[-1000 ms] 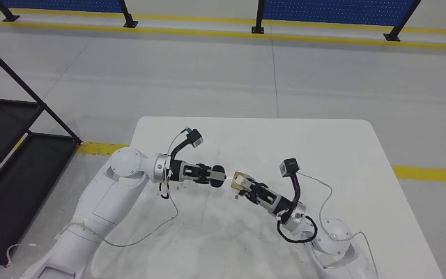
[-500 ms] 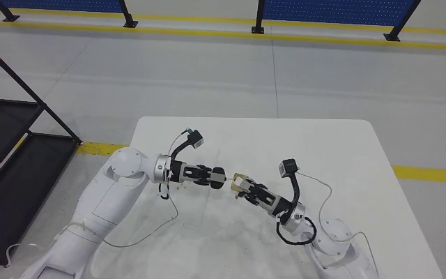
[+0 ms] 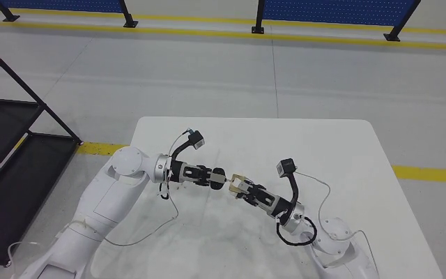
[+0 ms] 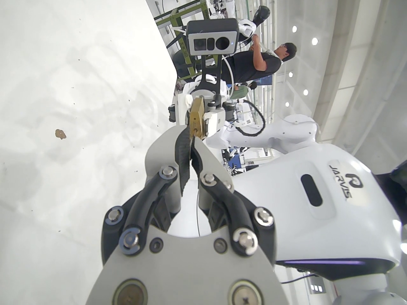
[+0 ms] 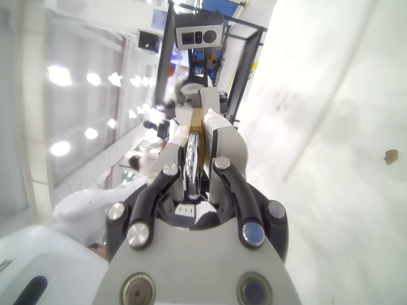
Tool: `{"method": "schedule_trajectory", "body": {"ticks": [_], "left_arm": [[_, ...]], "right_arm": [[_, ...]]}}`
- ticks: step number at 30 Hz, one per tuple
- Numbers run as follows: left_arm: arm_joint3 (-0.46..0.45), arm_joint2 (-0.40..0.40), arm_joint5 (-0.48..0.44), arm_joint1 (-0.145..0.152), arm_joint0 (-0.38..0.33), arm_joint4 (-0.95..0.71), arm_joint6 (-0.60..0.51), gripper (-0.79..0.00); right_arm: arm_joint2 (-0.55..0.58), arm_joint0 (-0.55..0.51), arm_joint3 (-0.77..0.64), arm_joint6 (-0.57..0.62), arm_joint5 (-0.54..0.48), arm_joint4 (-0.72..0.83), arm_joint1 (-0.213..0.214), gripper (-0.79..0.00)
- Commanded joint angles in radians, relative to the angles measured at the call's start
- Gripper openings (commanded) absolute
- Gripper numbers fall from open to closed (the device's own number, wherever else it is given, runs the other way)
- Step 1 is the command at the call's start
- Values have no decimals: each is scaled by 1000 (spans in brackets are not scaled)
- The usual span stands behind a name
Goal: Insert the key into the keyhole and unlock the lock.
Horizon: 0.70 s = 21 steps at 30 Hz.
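Left hand: black pads pressed together, tips level with each other. The key cannot be made out between them. The hand is held above the worktop, pointing straight at the right hand.

Right hand: clamped on the lock, one finger on each flat side. The silver shackle lies back toward this hand's wrist. The brass body stands out past the fingertips, toward the left hand.

Lock, relative to the hands: directly ahead of the left hand's tips. From the left wrist view its brass end appears to meet them, though actual contact cannot be judged. In the top view the two hands face tip to tip over the middle of the worktop, with the lock between them.

Worktop: white, beneath both hands. A small brown speck lies on it off to one side of the hands, well apart from them.

Further out from the hands:
- a black rack on the floor past the left arm
- a yellow floor line behind the worktop
- blue barriers at the far side
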Motion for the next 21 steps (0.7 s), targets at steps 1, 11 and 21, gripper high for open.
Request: {"method": "schedule_trajectory", "body": {"ticks": [1,11,21], "left_arm": [[3,3,-1,-1,-2,-5,-4,-785],[7,12,-4,-2,-9,-5,-10,-785],[7,18,-6,-3,-9,-15,-14,-785]], "right_arm": [[-3,2,0,2,0,2,1,-785],[-15,9,2,3,2,4,6,-785],[-20,10,2,-1,3,9,12,-785]]}}
